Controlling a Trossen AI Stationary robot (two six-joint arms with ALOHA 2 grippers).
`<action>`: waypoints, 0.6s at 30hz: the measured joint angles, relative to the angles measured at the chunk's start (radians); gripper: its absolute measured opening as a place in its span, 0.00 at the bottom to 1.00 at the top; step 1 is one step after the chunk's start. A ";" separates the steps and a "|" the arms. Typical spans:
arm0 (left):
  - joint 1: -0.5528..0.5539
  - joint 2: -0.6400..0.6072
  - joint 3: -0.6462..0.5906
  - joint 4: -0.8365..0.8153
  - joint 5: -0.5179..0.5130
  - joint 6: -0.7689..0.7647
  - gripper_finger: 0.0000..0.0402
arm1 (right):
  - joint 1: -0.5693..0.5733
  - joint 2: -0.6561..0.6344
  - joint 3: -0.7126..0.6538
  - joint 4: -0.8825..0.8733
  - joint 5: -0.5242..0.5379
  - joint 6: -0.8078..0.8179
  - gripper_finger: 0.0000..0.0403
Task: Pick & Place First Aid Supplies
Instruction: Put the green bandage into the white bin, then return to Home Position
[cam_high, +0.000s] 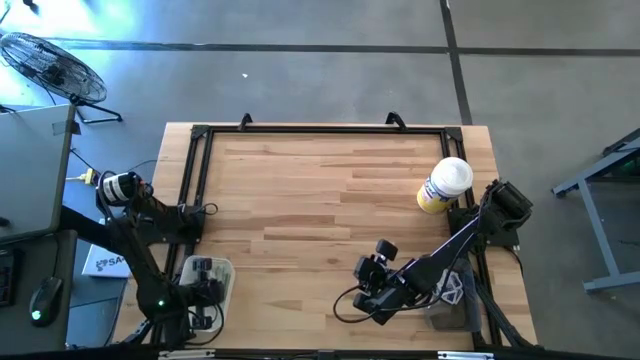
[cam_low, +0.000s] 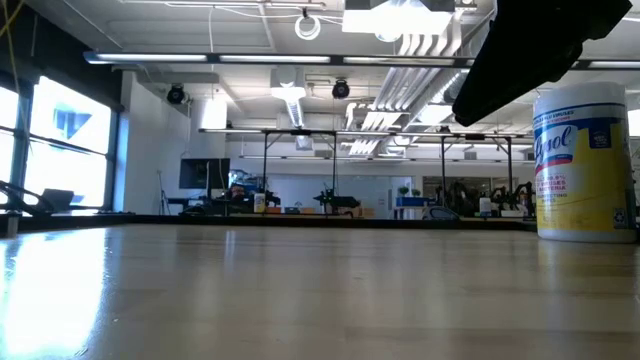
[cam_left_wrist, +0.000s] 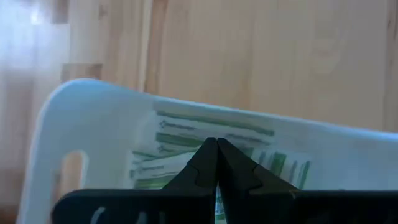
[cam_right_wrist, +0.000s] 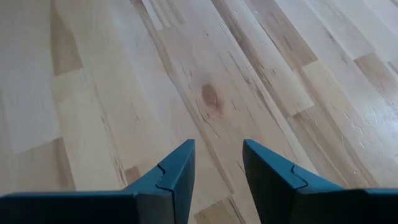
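Left gripper (cam_left_wrist: 216, 163): fingers pressed together, over the white bin (cam_left_wrist: 99, 118) at your table's (cam_high: 330, 200) near-left corner | packets (cam_left_wrist: 186, 134): green-printed, inside that bin, seen clearly only from the left wrist | right gripper (cam_right_wrist: 217, 168): fingers apart, empty, above bare wood | yellow bottle (cam_high: 443, 186): far right; label readable only in the low view.

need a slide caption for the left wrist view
Left gripper, jaws shut, poised over a white plastic bin holding green-printed white packets on the light wooden table.

"Lysol" on the yellow-labelled canister (cam_low: 585, 165)
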 joint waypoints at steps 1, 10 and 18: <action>0.000 0.000 -0.006 0.015 0.001 -0.007 0.00 | 0.000 0.000 0.000 0.000 0.000 0.000 0.32; 0.001 -0.041 -0.004 -0.013 0.101 -0.146 0.20 | 0.000 0.000 0.000 0.014 -0.001 0.000 0.32; 0.001 -0.188 -0.004 -0.038 -0.013 -0.201 0.40 | 0.000 0.000 0.000 0.145 0.001 -0.166 0.32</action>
